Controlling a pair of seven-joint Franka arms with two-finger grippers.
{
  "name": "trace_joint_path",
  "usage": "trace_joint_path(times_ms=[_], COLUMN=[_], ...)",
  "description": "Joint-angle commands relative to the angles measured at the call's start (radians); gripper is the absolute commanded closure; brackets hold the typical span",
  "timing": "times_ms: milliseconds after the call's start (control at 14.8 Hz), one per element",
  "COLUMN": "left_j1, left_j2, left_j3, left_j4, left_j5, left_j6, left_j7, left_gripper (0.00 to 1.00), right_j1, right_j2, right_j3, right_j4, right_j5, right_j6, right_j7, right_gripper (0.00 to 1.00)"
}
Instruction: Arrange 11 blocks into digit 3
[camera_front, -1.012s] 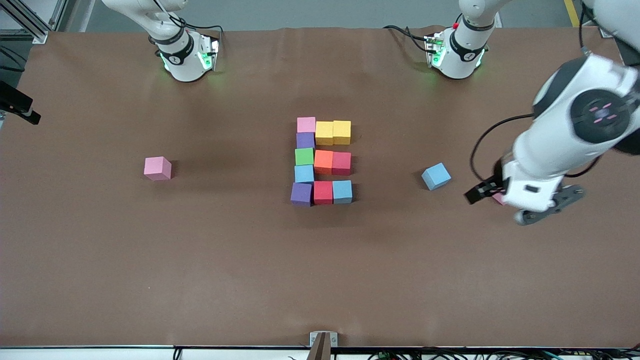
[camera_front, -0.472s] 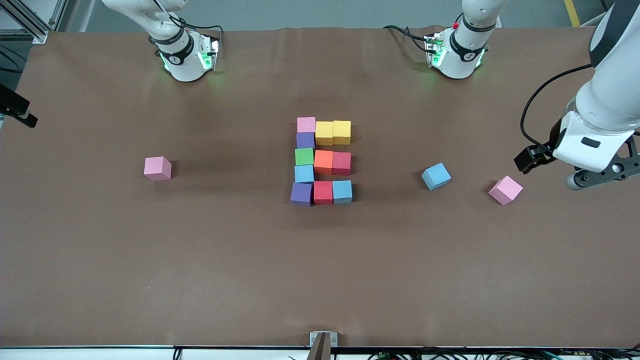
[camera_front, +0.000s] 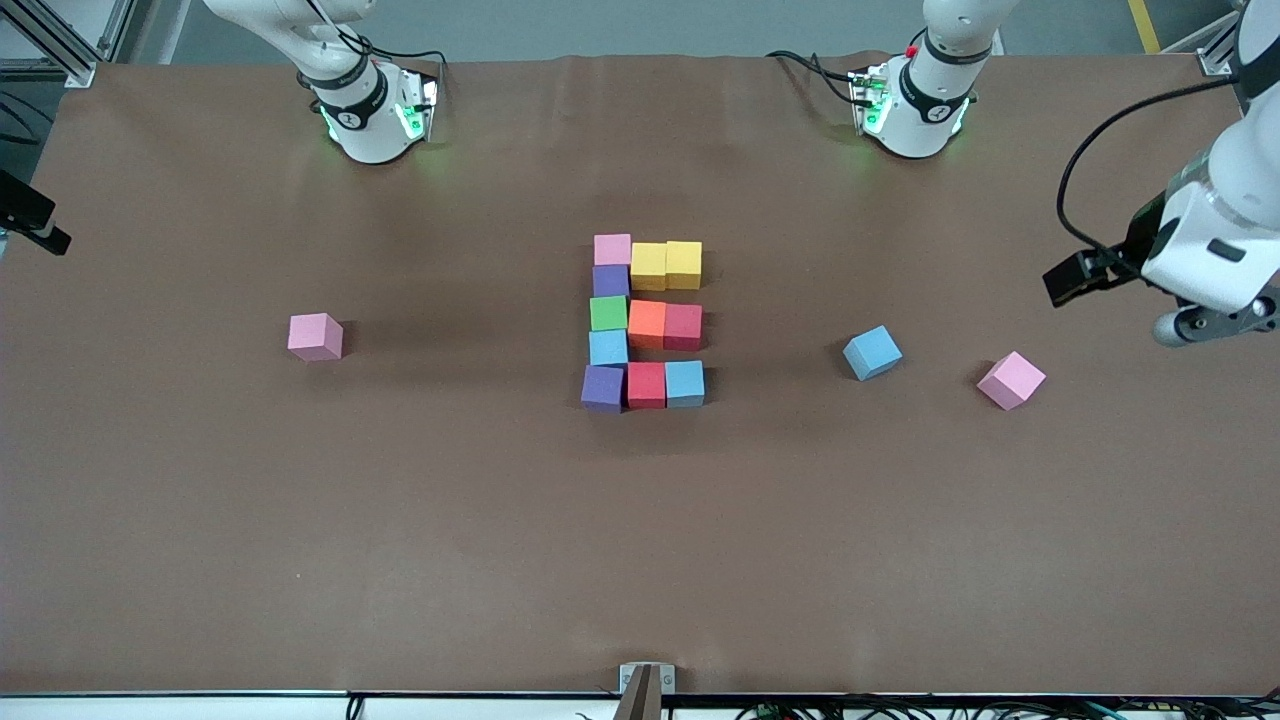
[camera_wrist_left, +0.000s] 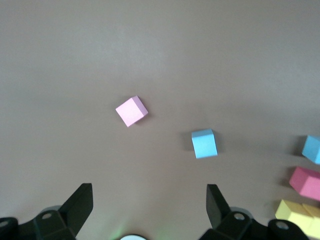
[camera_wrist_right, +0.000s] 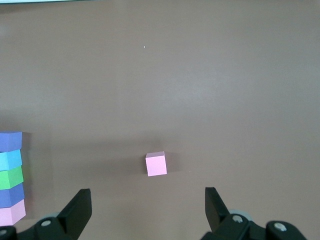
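Left arm: raised at its own end of the table, wrist angled down.
Left gripper (camera_wrist_left: 148, 207): fingers spread wide, holding nothing, over bare table; a pink block (camera_front: 1011, 379) and a light blue block (camera_front: 872, 352) lie apart below it, toward the table's middle.
Right gripper (camera_wrist_right: 147, 210): waiting aloft, jaws parted and empty, over another pink block (camera_front: 315, 336).
Digit 3 (camera_front: 645, 321): eleven touching blocks at table centre, reading as an E; well apart from both grippers.
Containers: none visible.
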Motion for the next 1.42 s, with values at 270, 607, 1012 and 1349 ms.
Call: trace_joint_path(times_ms=[270, 607, 1012, 1349], left_j1=[-0.465, -0.695, -0.706, -0.709], left_j2=[-0.247, -0.345, -0.401, -0.398], left_j3=[0.671, 0.879, 0.875, 0.870], left_j4=[-0.111, -0.223, -0.289, -0.296], left_j5=[-0.242, -0.242, -0.240, -0.242], left_j6=[-0.041, -0.037, 0.000, 0.031], left_j7=[0.241, 0.243, 0.251, 0.254], left_gripper=[0.00, 0.00, 0.00, 0.00], right_j1=[-0.003, -0.001, 0.000, 0.002], right_j2=[0.000, 0.000, 0.001, 0.001], right_j3=[-0.002, -0.002, -0.002, -0.002], right_j4=[0.024, 0.026, 0.026, 0.026], right_j5=[-0.006, -0.006, -0.004, -0.004], right_j6=[-0.002, -0.002, -0.002, -0.002], right_j7=[-0.005, -0.005, -0.005, -0.007], right_gripper=[0.00, 0.00, 0.00, 0.00])
